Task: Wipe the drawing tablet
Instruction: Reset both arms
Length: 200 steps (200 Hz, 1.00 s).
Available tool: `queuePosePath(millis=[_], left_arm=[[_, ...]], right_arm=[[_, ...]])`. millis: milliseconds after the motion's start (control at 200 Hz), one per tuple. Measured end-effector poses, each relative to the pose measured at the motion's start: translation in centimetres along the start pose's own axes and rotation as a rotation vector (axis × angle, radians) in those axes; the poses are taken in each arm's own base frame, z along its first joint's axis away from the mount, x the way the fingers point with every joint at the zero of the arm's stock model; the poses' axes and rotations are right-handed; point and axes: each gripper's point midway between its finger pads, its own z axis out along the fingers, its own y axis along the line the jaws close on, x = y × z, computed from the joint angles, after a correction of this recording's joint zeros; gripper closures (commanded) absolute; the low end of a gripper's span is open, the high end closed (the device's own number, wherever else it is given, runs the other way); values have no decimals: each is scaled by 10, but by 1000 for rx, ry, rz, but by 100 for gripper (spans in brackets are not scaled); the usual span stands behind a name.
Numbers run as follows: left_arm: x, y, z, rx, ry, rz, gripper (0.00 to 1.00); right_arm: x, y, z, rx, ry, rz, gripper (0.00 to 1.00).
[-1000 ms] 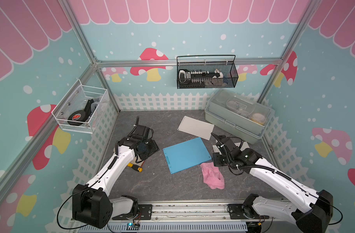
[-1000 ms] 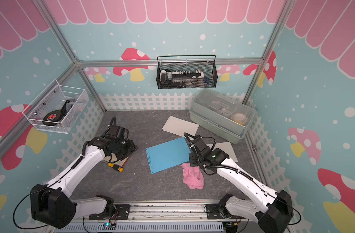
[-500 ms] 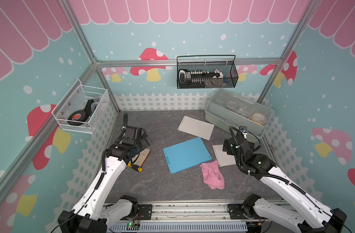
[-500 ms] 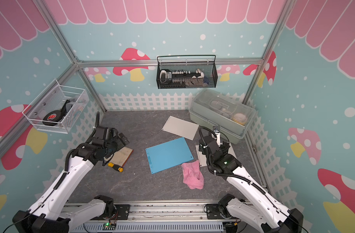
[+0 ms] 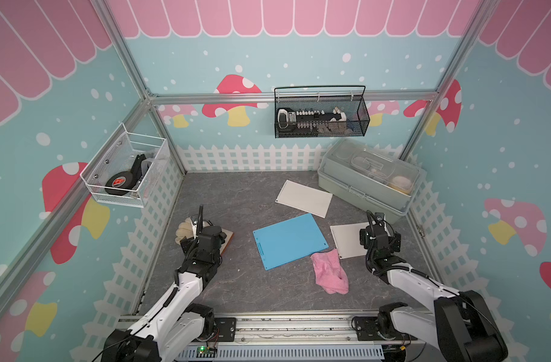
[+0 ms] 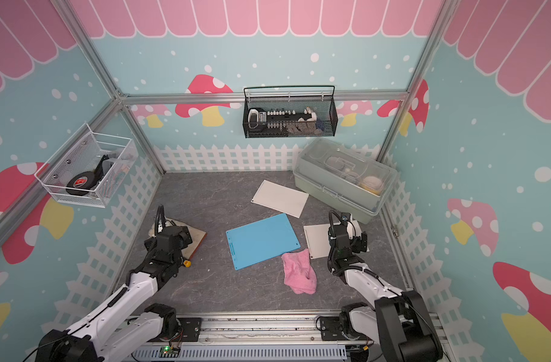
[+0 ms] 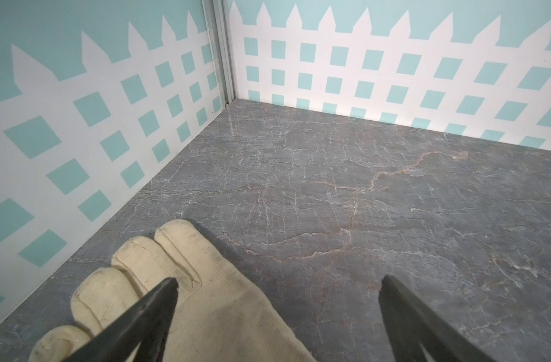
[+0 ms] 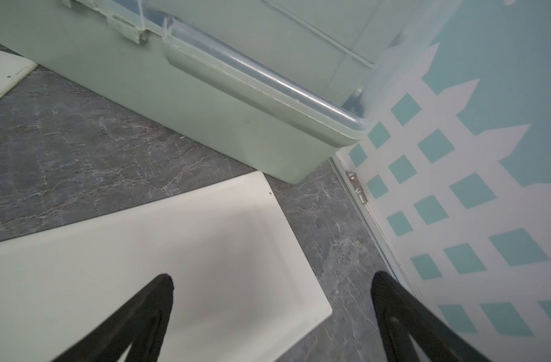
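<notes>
A blue drawing tablet (image 5: 289,240) lies flat mid-floor, a crumpled pink cloth (image 5: 330,275) touching its near corner.

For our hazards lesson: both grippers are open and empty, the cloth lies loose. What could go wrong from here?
1. The cloth lies bunched at a corner of the tablet; a pinch may catch one fold only or nudge the tablet.
2. The right gripper hovers over a white board beside the cloth and could strike it descending.
3. The left gripper is over a glove, so the tablet, unheld, may slide.
</notes>
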Motion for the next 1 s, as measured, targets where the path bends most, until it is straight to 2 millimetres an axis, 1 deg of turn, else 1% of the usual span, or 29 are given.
queuePosePath(millis=[85, 170, 265, 310, 415, 470, 535, 575, 625, 675, 780, 850, 1001], left_arm=[[8, -7, 19, 12, 12, 11, 1], [9, -15, 37, 36, 3, -1, 1], [9, -19, 54, 55, -6, -18, 1], [7, -20, 61, 64, -11, -30, 1], [-2, -26, 75, 102, -43, -73, 1], [-5, -35, 77, 133, -62, -70, 1], [-8, -53, 73, 196, -122, -56, 1], [-4, -64, 69, 232, -140, -38, 1], [5, -70, 66, 260, -127, -19, 0], [7, -68, 67, 260, -126, -23, 1], [-6, -58, 73, 233, -150, -55, 1], [-10, -58, 74, 233, -161, -65, 1], [-10, -58, 73, 233, -163, -67, 0]], right_arm=[[-3, 8, 12, -28, -32, 5, 1], [-11, 12, 20, -51, -74, 10, 1], [-20, 13, 30, -63, -133, 45, 1], [-18, 12, 35, -66, -148, 59, 1], [-2, 16, 42, -91, -126, 46, 1], [-6, 17, 41, -100, -145, 53, 1], [-11, 18, 41, -107, -160, 60, 1], [-14, 18, 41, -109, -171, 65, 1], [-16, 18, 40, -111, -178, 69, 1], [-16, 18, 40, -112, -179, 69, 1], [-18, 19, 40, -115, -184, 71, 1], [-18, 19, 40, -117, -184, 71, 1], [-19, 19, 40, -120, -191, 74, 1]])
